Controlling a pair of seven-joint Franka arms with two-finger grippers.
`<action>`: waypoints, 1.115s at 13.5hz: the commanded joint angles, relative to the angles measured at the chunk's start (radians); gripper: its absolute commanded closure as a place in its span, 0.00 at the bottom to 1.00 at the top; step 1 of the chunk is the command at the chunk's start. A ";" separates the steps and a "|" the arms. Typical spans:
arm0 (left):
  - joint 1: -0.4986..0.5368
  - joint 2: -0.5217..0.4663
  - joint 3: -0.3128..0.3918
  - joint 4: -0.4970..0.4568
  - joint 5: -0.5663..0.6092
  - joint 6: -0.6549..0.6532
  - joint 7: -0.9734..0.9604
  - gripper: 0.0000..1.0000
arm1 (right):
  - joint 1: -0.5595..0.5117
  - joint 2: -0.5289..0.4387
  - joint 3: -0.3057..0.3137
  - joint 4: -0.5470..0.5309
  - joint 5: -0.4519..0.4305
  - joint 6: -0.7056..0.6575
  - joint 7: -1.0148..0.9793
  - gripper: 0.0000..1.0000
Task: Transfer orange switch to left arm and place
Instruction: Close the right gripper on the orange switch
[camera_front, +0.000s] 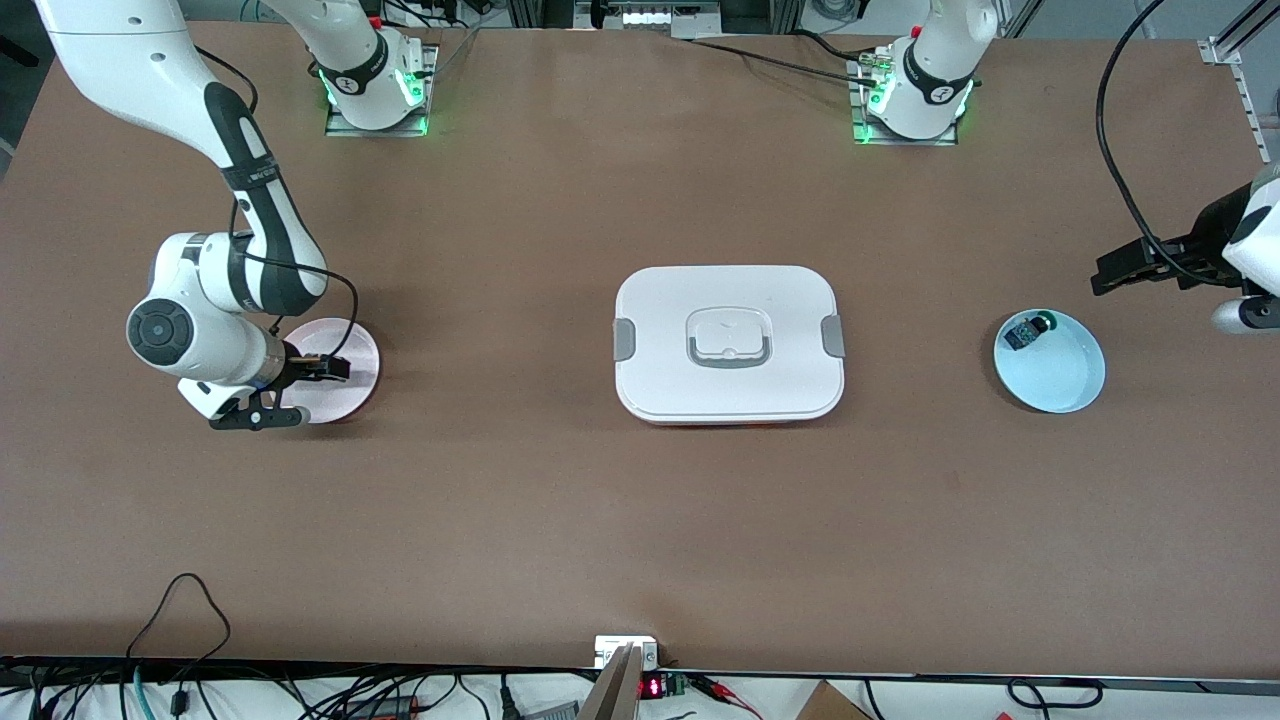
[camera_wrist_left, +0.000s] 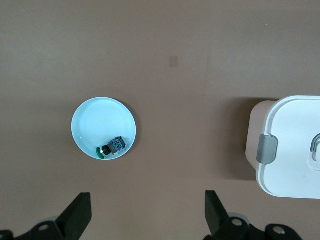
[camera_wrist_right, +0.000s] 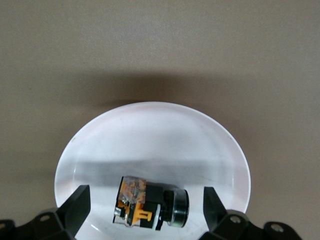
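The orange switch (camera_wrist_right: 150, 202) lies on its side on a pale pink plate (camera_front: 355, 345) toward the right arm's end of the table. My right gripper (camera_wrist_right: 145, 212) is low over that plate (camera_wrist_right: 150, 135), open, with a finger on each side of the switch and a gap on both sides. In the front view the right gripper (camera_front: 322, 369) hides most of the switch. The white lidded box (camera_front: 729, 343) sits at the table's middle. My left gripper (camera_front: 1108, 274) waits open and empty above the table near a light blue plate (camera_front: 1060, 375).
The light blue plate (camera_wrist_left: 102, 120) holds a small black-and-blue component with a green knob (camera_wrist_left: 113, 146). The box's end with a grey clip (camera_wrist_left: 266, 149) shows in the left wrist view. Cables run along the table's front edge.
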 joint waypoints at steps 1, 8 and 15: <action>-0.004 0.013 0.001 0.029 0.024 -0.012 0.016 0.00 | 0.001 -0.004 -0.001 -0.028 -0.010 0.026 0.004 0.00; -0.004 0.013 0.003 0.027 0.024 -0.012 0.016 0.00 | 0.000 0.000 -0.001 -0.054 -0.002 0.042 0.010 0.00; -0.003 0.013 0.003 0.029 0.024 -0.012 0.016 0.00 | -0.002 -0.009 -0.003 -0.110 -0.004 0.111 0.009 0.00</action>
